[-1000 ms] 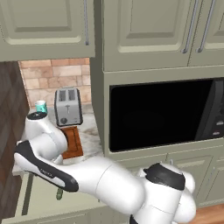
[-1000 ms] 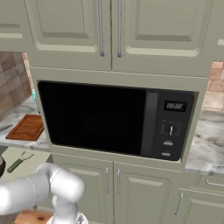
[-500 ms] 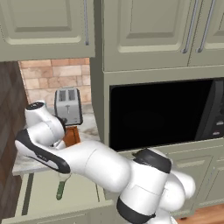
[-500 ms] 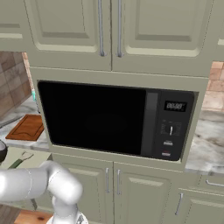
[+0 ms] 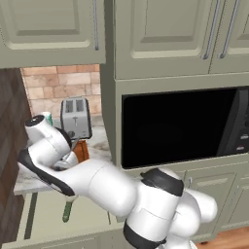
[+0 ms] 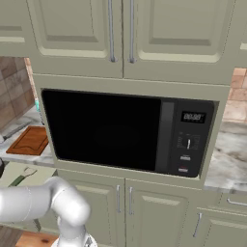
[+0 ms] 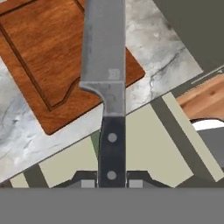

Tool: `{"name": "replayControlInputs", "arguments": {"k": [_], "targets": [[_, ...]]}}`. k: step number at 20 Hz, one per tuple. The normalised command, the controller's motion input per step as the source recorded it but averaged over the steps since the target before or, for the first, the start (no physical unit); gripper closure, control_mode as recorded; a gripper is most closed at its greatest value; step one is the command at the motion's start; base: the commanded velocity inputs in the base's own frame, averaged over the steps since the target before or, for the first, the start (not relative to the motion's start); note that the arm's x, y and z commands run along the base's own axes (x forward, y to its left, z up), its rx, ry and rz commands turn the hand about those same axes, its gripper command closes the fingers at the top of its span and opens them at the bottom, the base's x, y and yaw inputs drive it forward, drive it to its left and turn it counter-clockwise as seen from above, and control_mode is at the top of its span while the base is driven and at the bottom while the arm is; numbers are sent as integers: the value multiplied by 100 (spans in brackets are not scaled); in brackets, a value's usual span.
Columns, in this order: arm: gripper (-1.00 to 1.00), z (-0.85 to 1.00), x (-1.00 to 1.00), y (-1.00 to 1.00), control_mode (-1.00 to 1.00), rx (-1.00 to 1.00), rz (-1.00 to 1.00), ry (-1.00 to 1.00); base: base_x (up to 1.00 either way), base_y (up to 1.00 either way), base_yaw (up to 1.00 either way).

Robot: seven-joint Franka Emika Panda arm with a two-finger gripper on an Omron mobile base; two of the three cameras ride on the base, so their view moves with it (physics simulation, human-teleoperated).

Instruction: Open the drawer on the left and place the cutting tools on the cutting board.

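White arm [image 5: 97, 182] stretched from lower right toward left of frame, elbow bent, claw [image 7: 111, 181] clamped on a dark knife handle [image 7: 112, 153]

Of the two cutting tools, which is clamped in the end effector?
The knife with the black riveted handle, blade over the cutting board; the green-handled tool lies in the open drawer.

Microwave display [image 6: 193, 117] digits, too blurred.

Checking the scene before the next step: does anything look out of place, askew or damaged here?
Nothing stands out. The knife is held straight in the gripper, blade pointing over the cutting board, which lies flat on the marble counter. The drawer stands open with a green-handled tool lying inside.
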Motion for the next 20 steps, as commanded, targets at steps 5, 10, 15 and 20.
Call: {"name": "replayControlInputs", "arguments": {"k": [5,10,15,20], "targets": [[100,-25,41,-22,-100,0,3,-7,0,0,0],[100,-20,58,-2,-100,0,5,-1,0,0,0],[100,-19,49,0,-100,0,7,0,0,0,0],[100,-19,31,0,-100,0,8,0,0,0,0]]}}
